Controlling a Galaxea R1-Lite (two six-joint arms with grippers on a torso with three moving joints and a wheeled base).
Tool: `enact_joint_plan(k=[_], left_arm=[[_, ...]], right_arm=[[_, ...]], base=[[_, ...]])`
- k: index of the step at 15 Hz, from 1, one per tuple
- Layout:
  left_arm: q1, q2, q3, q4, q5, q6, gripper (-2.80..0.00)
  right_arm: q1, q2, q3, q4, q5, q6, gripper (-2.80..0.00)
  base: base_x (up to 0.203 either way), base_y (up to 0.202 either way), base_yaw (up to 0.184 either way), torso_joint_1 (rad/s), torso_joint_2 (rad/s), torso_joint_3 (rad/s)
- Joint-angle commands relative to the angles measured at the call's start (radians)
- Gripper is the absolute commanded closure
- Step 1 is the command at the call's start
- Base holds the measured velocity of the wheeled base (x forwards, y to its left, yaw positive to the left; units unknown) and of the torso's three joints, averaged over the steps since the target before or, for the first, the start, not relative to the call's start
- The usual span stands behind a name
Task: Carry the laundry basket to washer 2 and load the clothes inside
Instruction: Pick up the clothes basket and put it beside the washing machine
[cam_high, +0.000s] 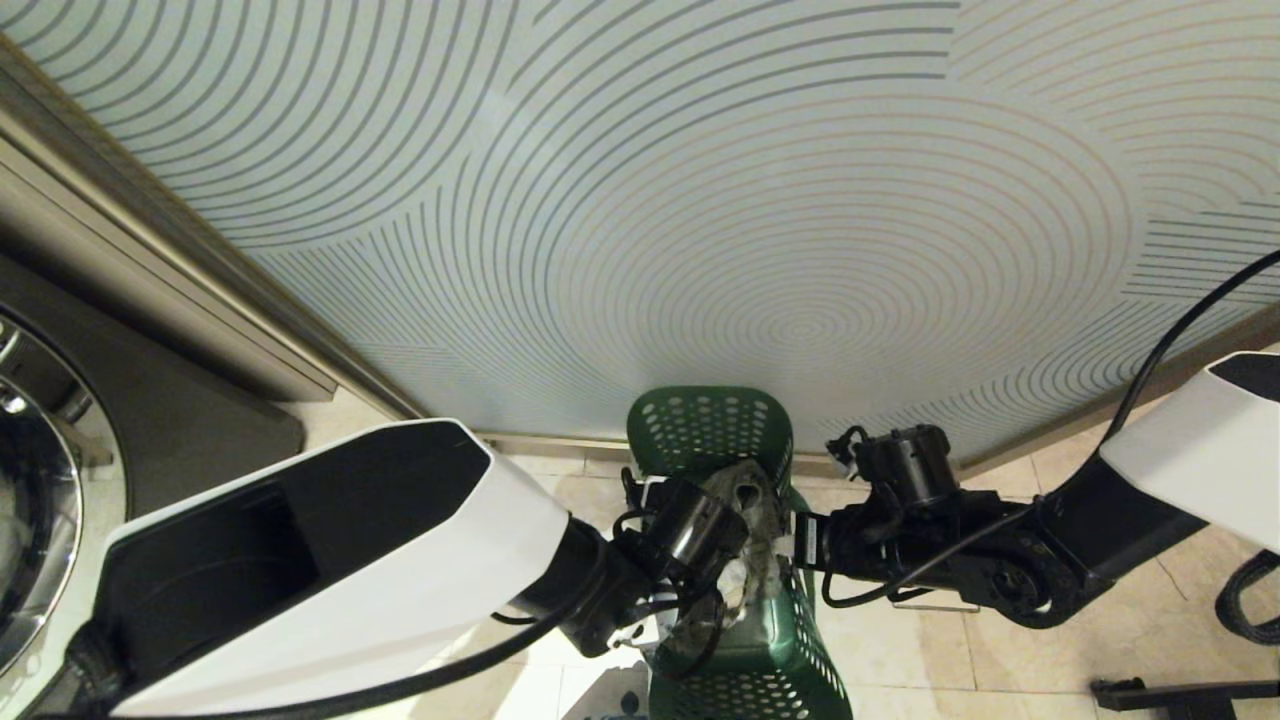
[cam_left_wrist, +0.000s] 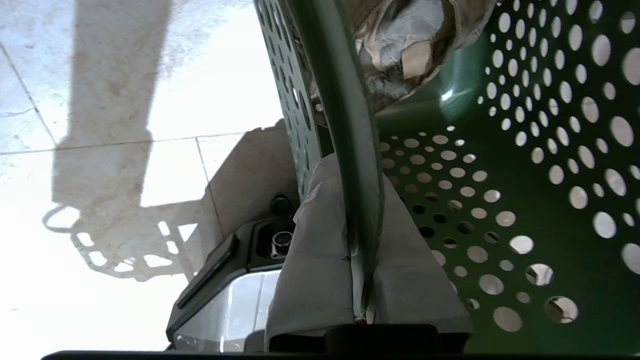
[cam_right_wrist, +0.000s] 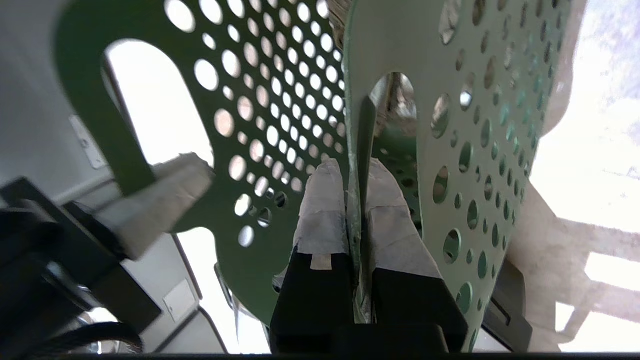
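The dark green perforated laundry basket (cam_high: 712, 430) hangs between my two arms in front of me. The clothes (cam_high: 748, 500), a grey-beige bundle, lie inside it (cam_left_wrist: 400, 50). My left gripper (cam_high: 700, 545) is shut on the basket's left rim (cam_left_wrist: 350, 125), one taped finger (cam_left_wrist: 315, 250) on each side of the wall. My right gripper (cam_high: 800, 545) is shut the same way on the right wall's edge (cam_right_wrist: 356, 150), beside the oval handle slot (cam_right_wrist: 395, 100). A dark grey washer (cam_high: 60, 470) with a chrome door rim shows at the left edge. No number label shows, so I cannot tell whether it is washer 2.
A frosted glass wall (cam_high: 700, 200) with curved line patterns stands right behind the basket. Beige floor tiles (cam_high: 1050, 620) lie below, with the basket's shadow (cam_left_wrist: 115, 240) on them. My own base (cam_left_wrist: 225, 290) sits under the basket. A black frame (cam_high: 1180, 690) is at the lower right.
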Motion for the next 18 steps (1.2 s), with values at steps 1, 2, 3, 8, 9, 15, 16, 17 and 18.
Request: enact_joint_plan(k=[1, 2, 3, 8, 9, 15, 16, 17, 18], left_arm=[[-0.015, -0.027, 0.014, -0.001, -0.008, -0.016, 0.00], [-0.022, -0.048, 0.028, -0.001, -0.032, -0.023, 0.00], [-0.027, -0.071, 0.047, 0.001, -0.051, -0.026, 0.00], [-0.043, -0.141, 0.150, -0.002, -0.070, -0.042, 0.00], [-0.051, -0.154, 0.164, -0.007, -0.071, -0.054, 0.00], [-0.068, -0.174, 0.169, -0.009, -0.079, -0.058, 0.00], [-0.070, -0.176, 0.169, -0.009, -0.079, -0.062, 0.00], [-0.074, -0.175, 0.170, -0.009, -0.079, -0.063, 0.00], [-0.077, -0.171, 0.171, -0.008, -0.081, -0.064, 0.00]], right_arm=[[0.006, -0.053, 0.042, -0.036, 0.002, 0.002, 0.00], [0.014, -0.064, 0.062, -0.047, 0.002, 0.001, 0.00], [0.022, -0.079, 0.077, -0.054, 0.002, 0.001, 0.00], [0.063, -0.087, 0.097, -0.097, 0.000, 0.001, 0.00], [0.066, -0.087, 0.097, -0.097, -0.003, 0.001, 0.00], [0.070, -0.106, 0.097, -0.097, -0.003, 0.004, 0.00], [0.072, -0.109, 0.097, -0.097, -0.003, 0.006, 0.00], [0.072, -0.110, 0.099, -0.097, -0.003, 0.007, 0.00], [0.072, -0.112, 0.100, -0.097, -0.003, 0.007, 0.00]], base=[[0.000, 0.000, 0.000, 0.000, 0.00, 0.000], [0.000, 0.000, 0.000, 0.000, 0.00, 0.000], [0.000, 0.000, 0.000, 0.000, 0.00, 0.000], [0.000, 0.000, 0.000, 0.000, 0.00, 0.000], [0.000, 0.000, 0.000, 0.000, 0.00, 0.000], [0.000, 0.000, 0.000, 0.000, 0.00, 0.000], [0.000, 0.000, 0.000, 0.000, 0.00, 0.000], [0.000, 0.000, 0.000, 0.000, 0.00, 0.000], [0.000, 0.000, 0.000, 0.000, 0.00, 0.000]])
